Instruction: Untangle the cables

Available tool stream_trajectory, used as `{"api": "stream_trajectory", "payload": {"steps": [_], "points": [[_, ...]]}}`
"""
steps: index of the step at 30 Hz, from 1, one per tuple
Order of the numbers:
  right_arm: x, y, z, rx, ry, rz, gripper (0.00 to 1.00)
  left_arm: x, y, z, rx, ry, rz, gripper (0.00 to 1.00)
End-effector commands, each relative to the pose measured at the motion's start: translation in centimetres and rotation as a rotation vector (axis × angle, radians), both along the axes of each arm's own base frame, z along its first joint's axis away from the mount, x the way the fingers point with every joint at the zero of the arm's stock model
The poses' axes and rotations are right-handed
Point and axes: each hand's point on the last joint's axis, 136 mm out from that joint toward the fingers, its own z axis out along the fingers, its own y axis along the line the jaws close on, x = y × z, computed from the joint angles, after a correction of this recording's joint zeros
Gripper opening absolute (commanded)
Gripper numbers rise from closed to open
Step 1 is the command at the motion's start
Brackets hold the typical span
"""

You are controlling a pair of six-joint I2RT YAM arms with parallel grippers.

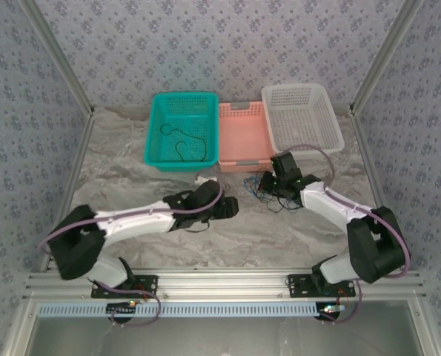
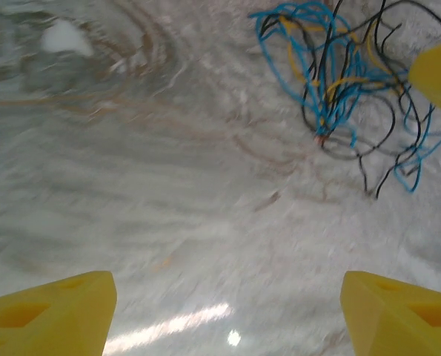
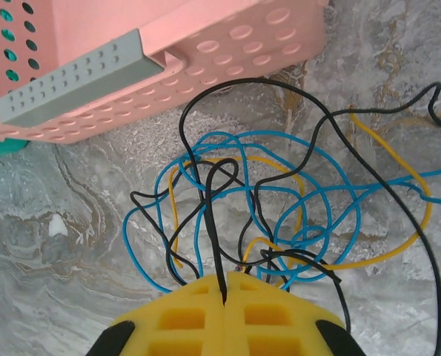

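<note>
Pinching a black cable (image 3: 211,222) in my right gripper (image 3: 226,285), left gripper (image 2: 227,300) spread, I've most work ahead: the cables (image 3: 307,237) lie knotted beside the pink basket (image 3: 227,44) (one black wire (image 1: 177,148) sits in the teal basket (image 1: 152,137)).

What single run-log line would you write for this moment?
left gripper open, empty | right gripper shut on black cable | cables tangled beside pink basket
</note>
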Motion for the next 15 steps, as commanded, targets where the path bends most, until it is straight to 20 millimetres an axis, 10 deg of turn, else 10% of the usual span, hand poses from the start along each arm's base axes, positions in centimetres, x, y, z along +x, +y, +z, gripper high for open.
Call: {"api": "stream_trajectory", "payload": {"steps": [1, 10, 15], "points": [[-0.3, -0.9, 1.0, -0.016, -0.037, -0.012, 0.0, 2.9, -4.1, 1.6, -0.135, -0.012, 0.003, 0.83], [-4.0, -2.5, 1.3, -0.001, -0.044, -0.003, 0.0, 6.6, -10.4, -1.2, -0.267, 0.075, 0.003, 0.74], [-4.9, -3.6, 2.2, -0.021, -0.059, -0.026, 0.0, 7.4, -9.6, -5.0, -0.176, 0.104, 0.078, 0.5]]}}
